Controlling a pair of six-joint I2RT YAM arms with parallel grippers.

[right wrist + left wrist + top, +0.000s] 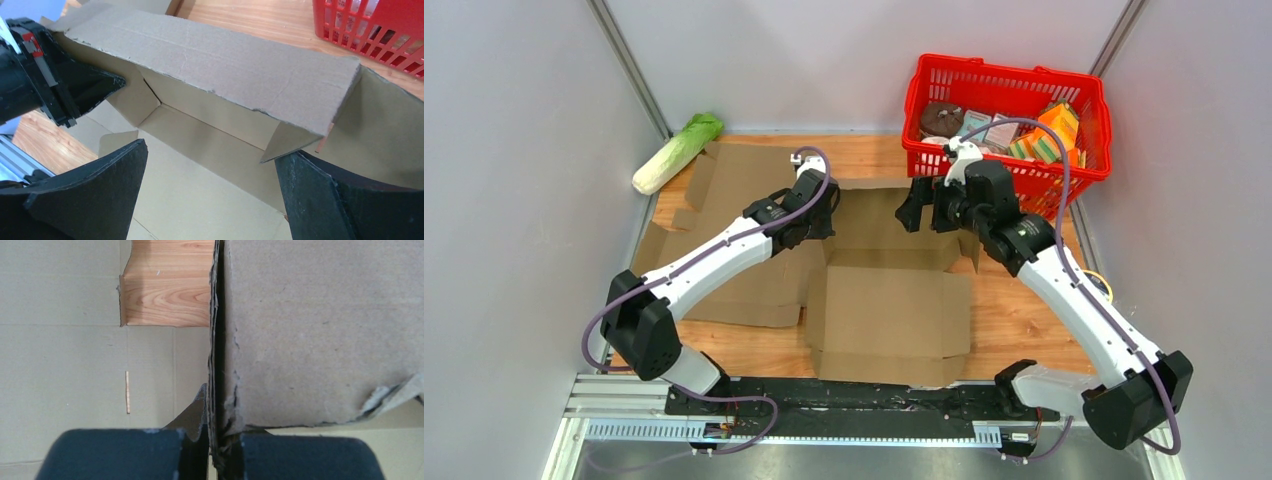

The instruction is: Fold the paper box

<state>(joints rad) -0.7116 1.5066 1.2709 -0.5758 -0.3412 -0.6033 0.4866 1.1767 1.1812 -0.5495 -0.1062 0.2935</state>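
The paper box [889, 300] lies part-formed at the centre of the table [1024, 320], with its rear wall raised. The left gripper [215, 450] is clenched on that wall's frayed left end. The right gripper [927, 207] hangs fully released above the right end. The cardboard is judged light and stiff across panels but weak at creases. Grasp clean panel edges near a corner, not torn fibres.

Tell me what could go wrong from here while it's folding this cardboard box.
The left gripper is shut on a frayed cardboard edge; pulling could tear it further.
The right gripper is open and holds nothing, so the raised wall might spring back flat.
The red basket sits close behind the right gripper; a backward swing could bump it.
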